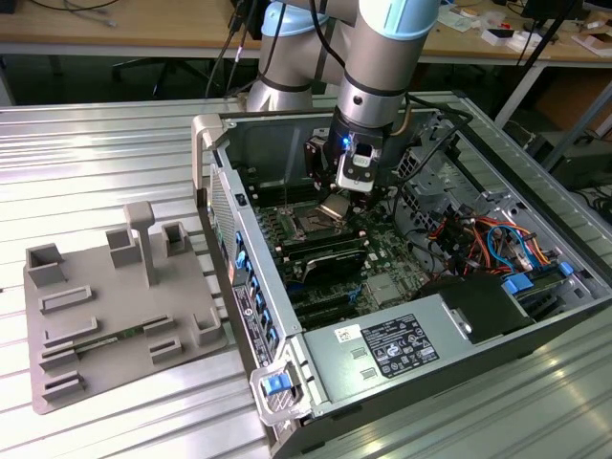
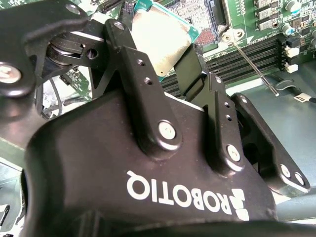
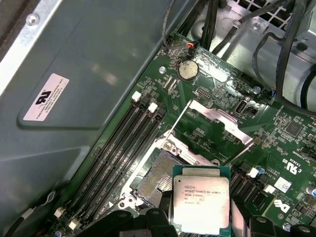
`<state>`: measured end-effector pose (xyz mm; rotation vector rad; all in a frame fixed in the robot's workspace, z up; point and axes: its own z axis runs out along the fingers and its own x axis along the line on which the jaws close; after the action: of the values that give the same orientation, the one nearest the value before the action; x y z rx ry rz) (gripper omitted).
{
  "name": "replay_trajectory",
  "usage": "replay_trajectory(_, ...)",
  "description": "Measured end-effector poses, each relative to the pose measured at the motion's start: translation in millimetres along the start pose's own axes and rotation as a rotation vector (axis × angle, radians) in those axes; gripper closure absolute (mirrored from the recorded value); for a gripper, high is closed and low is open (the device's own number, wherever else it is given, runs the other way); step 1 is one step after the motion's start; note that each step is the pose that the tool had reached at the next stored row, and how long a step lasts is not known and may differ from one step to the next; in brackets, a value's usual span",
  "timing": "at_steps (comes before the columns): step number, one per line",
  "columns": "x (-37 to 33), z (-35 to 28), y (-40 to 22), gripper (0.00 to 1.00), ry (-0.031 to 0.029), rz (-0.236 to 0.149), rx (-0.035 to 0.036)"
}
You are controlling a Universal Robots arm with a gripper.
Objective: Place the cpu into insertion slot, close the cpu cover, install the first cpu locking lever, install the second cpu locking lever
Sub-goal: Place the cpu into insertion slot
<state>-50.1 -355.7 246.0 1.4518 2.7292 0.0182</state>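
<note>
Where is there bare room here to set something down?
The ribbed metal table lies bare between the grey plastic holder tray and the wooden desk behind. Inside the open computer case it is crowded: coloured cables and the black gripper holding the square silver cpu.

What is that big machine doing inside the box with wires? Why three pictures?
It is a grey-and-blue robot arm with a black two-fingered gripper for a hand. One picture comes from a camera standing off the arm; the two wrist views come from cameras riding on its wrist. On the ribbed metal table lies an open grey computer case, with a grey plastic tray of holders on the exterior view's left. The gripper pinches a small square silver-topped chip, the cpu, near its dark square socket, not yet in it. The socket's thin silvery cover frame stands open.
</note>
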Motion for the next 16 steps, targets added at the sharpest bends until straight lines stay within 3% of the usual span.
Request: replay_trajectory(16, 0.0, 0.1, 0.0, 0.45, -0.0069, 0.019, 0.005)
